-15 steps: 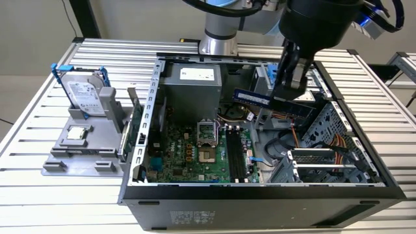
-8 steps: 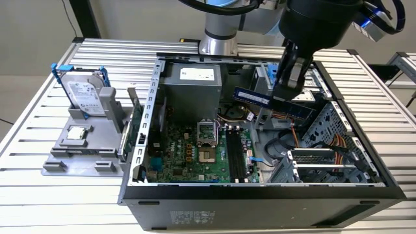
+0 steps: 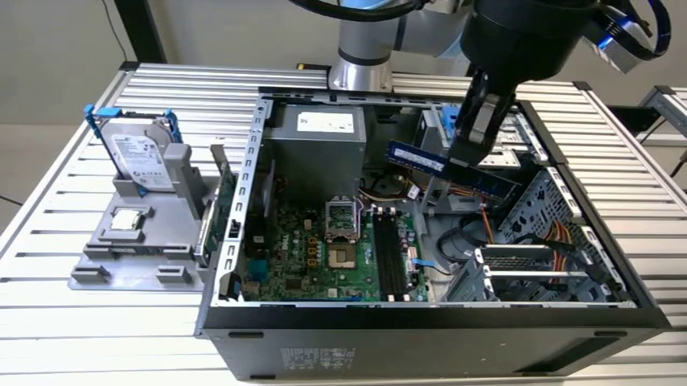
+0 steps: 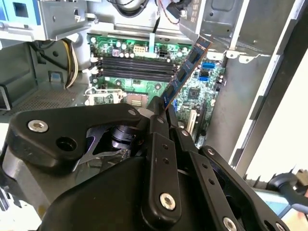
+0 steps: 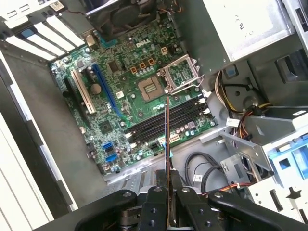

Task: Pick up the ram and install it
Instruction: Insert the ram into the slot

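- Item: gripper (image 3: 469,157). Its jaws are closed down to the thickness of a thin board and pinch the ram (image 3: 417,158) near the middle of its length. No gap shows between the pads and the board in the first wrist view.
- Item: ram. It is held in the air over the open computer case (image 3: 429,326), clear of everything below. It sits toward the exterior view's right, above the cabling and the drive bays, not above the board.
- Long axis of the ram: it sticks out of the jaws on both sides and slopes down toward the exterior view's right.
- Item: memory slots (image 3: 388,259). These are a bank of dark parallel channels on the motherboard (image 3: 311,257), just beside the processor socket (image 3: 341,257). All look unfilled.
- Direction from the jaws: the slots lie lower, and toward the exterior view's left and nearer the case front.
- Key relation: the ram's long axis crosses the run of the slots. In the second wrist view the ram (image 4: 190,65) cuts diagonally over the memory slots (image 4: 137,69). In the first wrist view it is seen edge-on, at an angle to them. My judgement is that the ram is lifted but not yet lined up or seated.
- Also present: a hard drive (image 3: 137,153) in a blue frame, standing on a grey holder outside the case, well apart from the gripper.
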`<action>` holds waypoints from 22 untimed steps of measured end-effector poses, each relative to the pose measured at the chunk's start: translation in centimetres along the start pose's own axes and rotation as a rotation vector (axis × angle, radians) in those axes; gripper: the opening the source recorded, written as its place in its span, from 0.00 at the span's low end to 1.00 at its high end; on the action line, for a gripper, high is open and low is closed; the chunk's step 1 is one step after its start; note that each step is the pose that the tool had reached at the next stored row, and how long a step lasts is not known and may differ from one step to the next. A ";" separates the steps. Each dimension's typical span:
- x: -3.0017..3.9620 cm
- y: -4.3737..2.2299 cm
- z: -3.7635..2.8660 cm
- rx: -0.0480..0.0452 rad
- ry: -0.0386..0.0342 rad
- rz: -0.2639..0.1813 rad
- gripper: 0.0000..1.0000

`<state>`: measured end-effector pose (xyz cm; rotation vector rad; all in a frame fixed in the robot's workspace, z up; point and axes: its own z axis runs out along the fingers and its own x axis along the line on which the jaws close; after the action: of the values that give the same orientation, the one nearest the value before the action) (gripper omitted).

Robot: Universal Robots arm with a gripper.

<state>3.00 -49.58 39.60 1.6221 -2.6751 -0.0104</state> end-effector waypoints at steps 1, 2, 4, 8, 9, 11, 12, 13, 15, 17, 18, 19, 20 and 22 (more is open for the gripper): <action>0.00 0.00 0.00 -0.0001 -0.0001 0.009 0.00; 0.00 0.00 0.00 -0.0003 -0.0002 0.019 0.00; 0.00 0.00 0.00 -0.0005 -0.0003 0.037 0.00; 0.00 0.00 0.00 -0.0010 -0.0006 0.072 0.00; 0.00 0.00 0.00 -0.0012 -0.0007 0.081 0.00; 0.00 0.00 0.01 -0.0014 -0.0008 0.099 0.00; 0.00 0.00 0.01 -0.0015 -0.0009 0.108 0.00; 0.00 0.00 0.01 -0.0017 -0.0010 0.118 0.00; 0.00 0.00 0.01 -0.0019 -0.0012 0.135 0.00; 0.00 0.00 0.01 -0.0021 -0.0014 0.153 0.00; 0.00 0.00 0.01 -0.0022 -0.0014 0.162 0.00; 0.00 0.00 0.01 -0.0023 -0.0015 0.171 0.00; 0.00 0.00 0.01 -0.0025 -0.0016 0.180 0.00; 0.00 0.00 0.02 -0.0027 -0.0018 0.198 0.00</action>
<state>3.00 -49.58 39.58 1.3502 -2.8216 -0.0133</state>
